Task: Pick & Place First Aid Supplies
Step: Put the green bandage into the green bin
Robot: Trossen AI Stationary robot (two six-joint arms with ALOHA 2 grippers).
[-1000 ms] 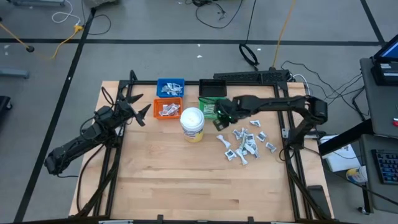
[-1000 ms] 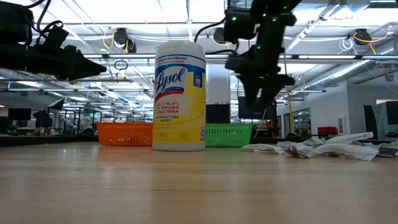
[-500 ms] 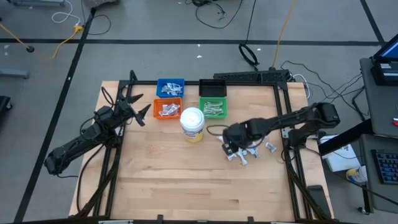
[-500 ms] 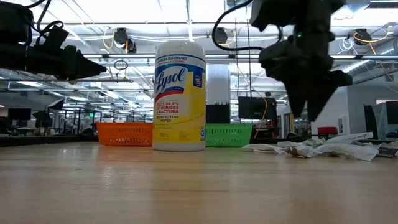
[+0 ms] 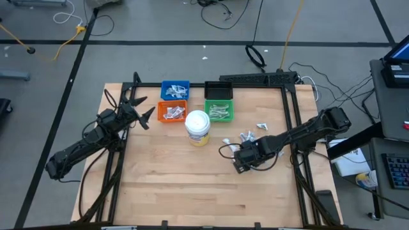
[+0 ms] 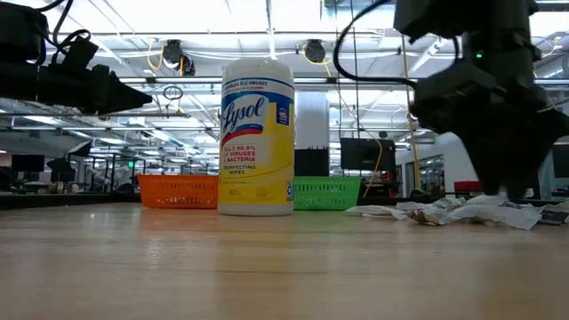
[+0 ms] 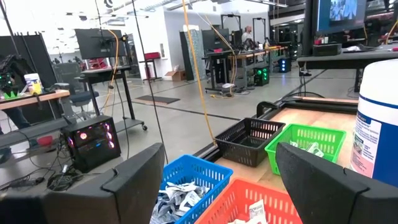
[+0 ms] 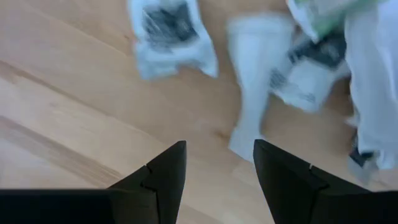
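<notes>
High view: first aid packets (image 5: 250, 136) lie scattered right of the Lysol wipes canister (image 5: 198, 126); the right gripper (image 5: 239, 160) hovers just near of them. Left gripper (image 5: 146, 115) waits beside the orange bin (image 5: 172, 112), spread open.

Right wrist view: fingers (image 8: 160, 171) parted, empty, above a wrapped strip (image 8: 255, 112). Judged light, limp, slippery; pinch across the strip's narrow middle.

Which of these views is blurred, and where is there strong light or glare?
In the right wrist view the packets on the wood are smeared by blur, while the right hand shows sharp, empty and open. In the low view bright ceiling lights wash out the background, leaving the arms as dark silhouettes beside the jar. The high view is evenly lit and sharp.
</notes>
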